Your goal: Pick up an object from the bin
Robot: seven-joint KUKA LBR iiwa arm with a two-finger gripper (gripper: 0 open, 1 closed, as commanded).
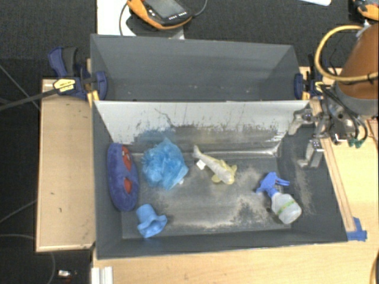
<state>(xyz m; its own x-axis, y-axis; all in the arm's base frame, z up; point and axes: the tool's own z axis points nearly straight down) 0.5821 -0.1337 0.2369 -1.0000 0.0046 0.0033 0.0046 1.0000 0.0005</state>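
Grey metal bin (195, 70) seen from above. At its right wall hangs the gripper (309, 149); how wide it stands cannot be told. Nearest it, on the floor, lies a blue-capped spray bottle (279, 201); a pale toy fish (217, 168) lies mid-bin.

Light falls from above onto my bin (195, 70): its sloped back wall shines pale, close to glare, while the upper panel behind it and the floor stay dim grey. Beside my claw (310, 152), on the bin's right wall, a soft dark shadow pools. The things on the bin's floor cast only faint ones.
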